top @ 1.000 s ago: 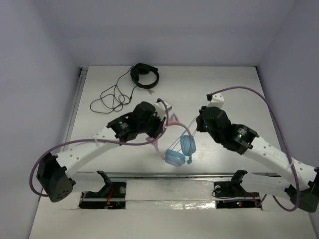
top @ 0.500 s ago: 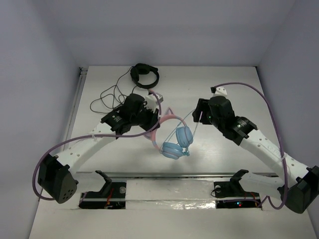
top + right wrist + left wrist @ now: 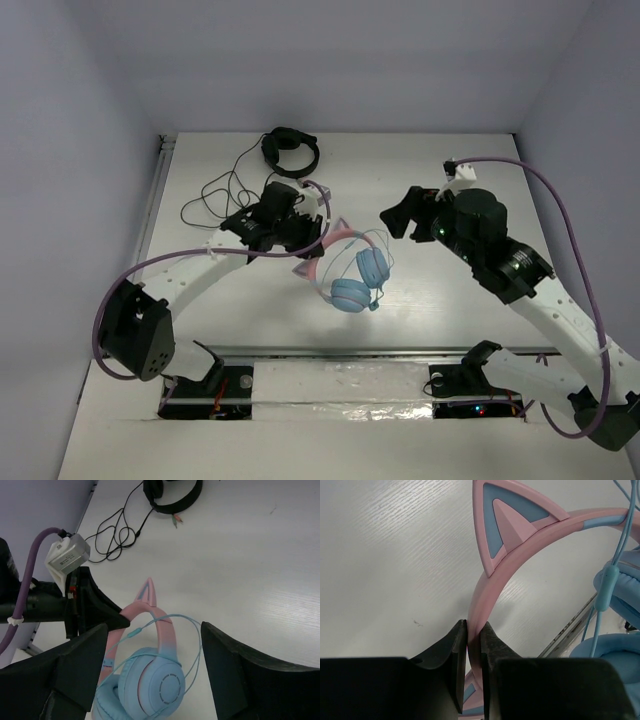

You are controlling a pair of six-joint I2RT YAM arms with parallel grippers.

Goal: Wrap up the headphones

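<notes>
one pink headphones (image 3: 350,295), one black headphones (image 3: 273,150)

Under me spreads a white, faintly wood-grained table (image 3: 420,165). Near its far edge lie black over-ear headphones (image 3: 290,152), flat on the surface. Their thin black cable (image 3: 222,198) trails in loose tangled loops toward my left side.

Soft, even overhead light, bright, no hard glare. Surface (image 3: 395,555) ahead of left pincer (image 3: 474,628) crisp, grain visible; foreground right at the pincer dark, bit soft. Shadows faint, diffuse. Top view: corners dimmer, purplish cast.
</notes>
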